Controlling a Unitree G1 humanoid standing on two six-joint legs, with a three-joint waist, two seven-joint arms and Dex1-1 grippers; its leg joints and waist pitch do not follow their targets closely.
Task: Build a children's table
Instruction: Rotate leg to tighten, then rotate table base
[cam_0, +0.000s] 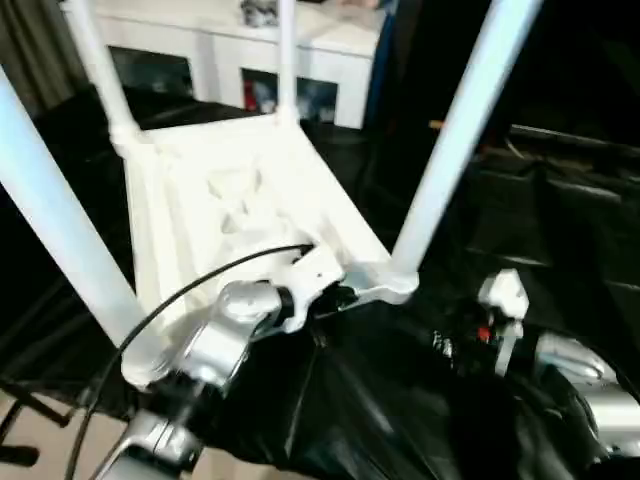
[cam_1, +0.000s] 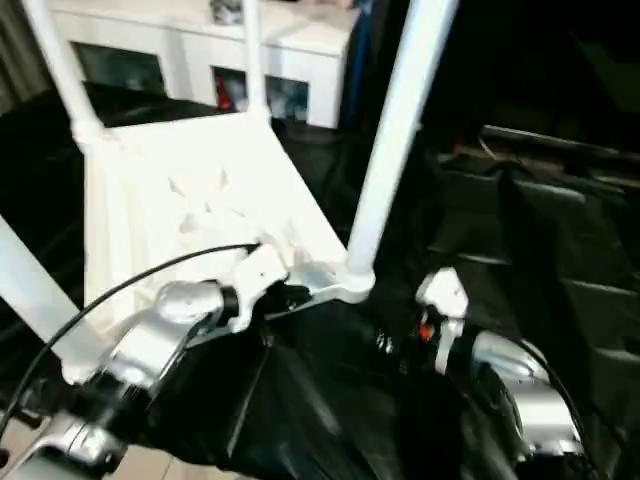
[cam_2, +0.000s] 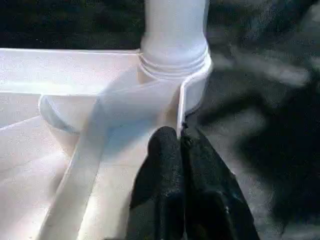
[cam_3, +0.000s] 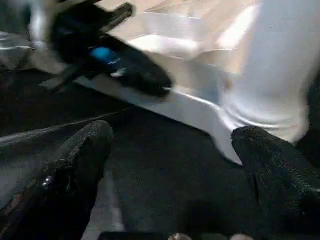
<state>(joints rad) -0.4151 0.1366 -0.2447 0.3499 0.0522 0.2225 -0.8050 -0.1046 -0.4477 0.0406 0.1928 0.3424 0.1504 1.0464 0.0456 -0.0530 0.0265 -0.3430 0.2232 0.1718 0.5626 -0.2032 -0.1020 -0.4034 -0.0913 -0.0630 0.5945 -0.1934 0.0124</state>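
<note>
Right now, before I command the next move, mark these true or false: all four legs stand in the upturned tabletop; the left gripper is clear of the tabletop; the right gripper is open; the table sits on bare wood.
1. All four white tapered tube legs stand in the upside-down white plastic tabletop. True: one rises at each corner, such as the leg nearest the right gripper.
2. The left gripper is clear of the tabletop. False: it is shut on the tabletop's thin rim.
3. The right gripper is open. True, and it holds nothing.
4. The table sits on bare wood. False: it rests on a black sheet.
</note>
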